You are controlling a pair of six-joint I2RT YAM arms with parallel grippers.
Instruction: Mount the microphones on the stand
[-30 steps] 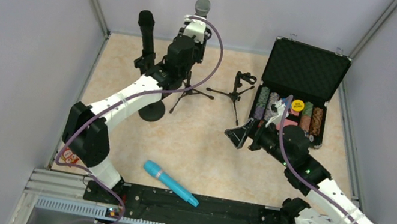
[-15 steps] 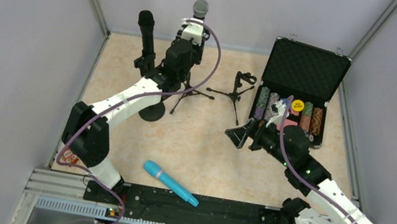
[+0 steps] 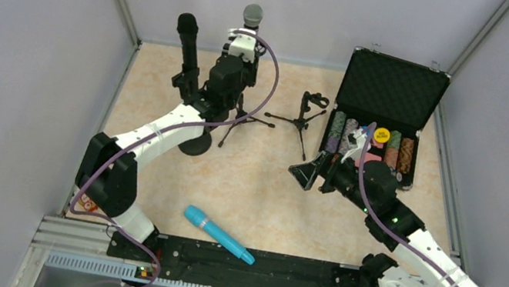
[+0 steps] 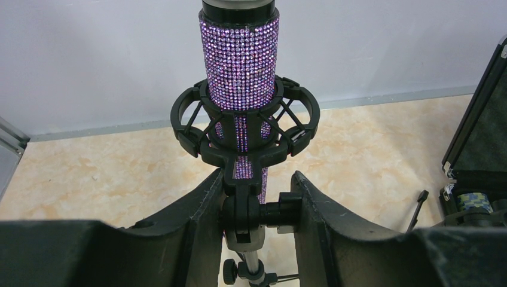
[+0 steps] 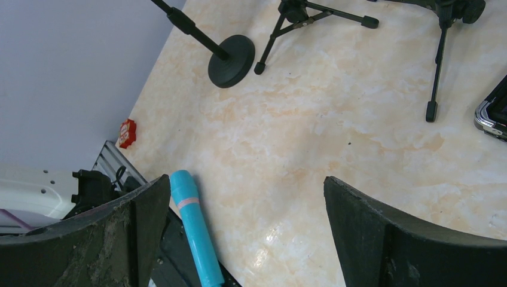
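Taking the far wall as twelve o'clock on the table, the cyan microphone lies nearest me, at about seven o'clock just in front of the base rail. It lies flat, its fat end toward ten and its thin end toward four, and nothing touches it. Just to three o'clock of the table's middle my right gripper hangs above the surface with its jaws spread wide and nothing between them. Farther out, at eleven o'clock, my left gripper is drawn in narrow around the tripod stand, one finger on each side of the swivel joint and seemingly pressing on it. Right above that joint the purple microphone stands upright through the ring of the shock mount, its grille at the top. At eight o'clock of it, close by, the black microphone stands on a round-base stand. A second small tripod stands at twelve o'clock, and beside it, at one o'clock, an open case holds rows of chips.
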